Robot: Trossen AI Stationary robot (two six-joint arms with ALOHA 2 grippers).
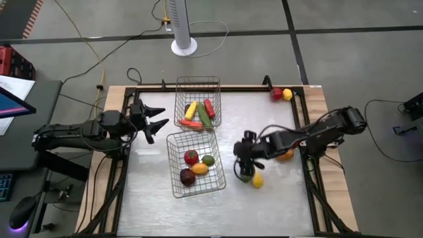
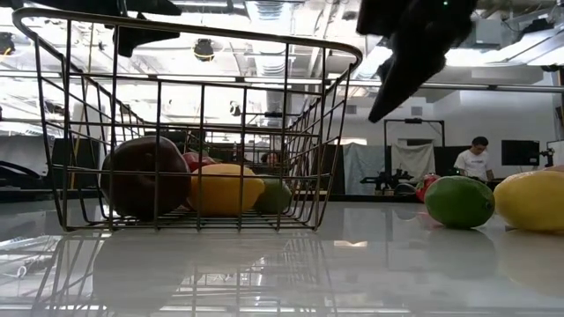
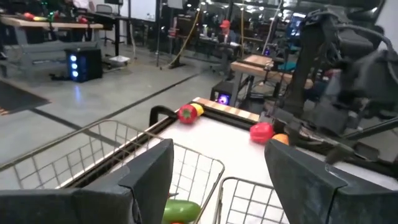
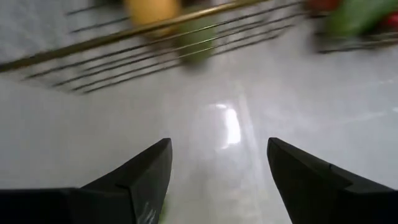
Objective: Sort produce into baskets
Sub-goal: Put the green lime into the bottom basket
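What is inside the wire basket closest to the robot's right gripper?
The near silver wire basket holds a red tomato, green lime, yellow lemon and dark purple fruit. Nothing seems hidden underneath.

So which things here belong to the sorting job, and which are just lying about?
Job:
far basket
near basket
lime
lemon
corner fruit
right gripper, open over the lime

Lying about:
fan base
floor cable
left gripper, open, waiting
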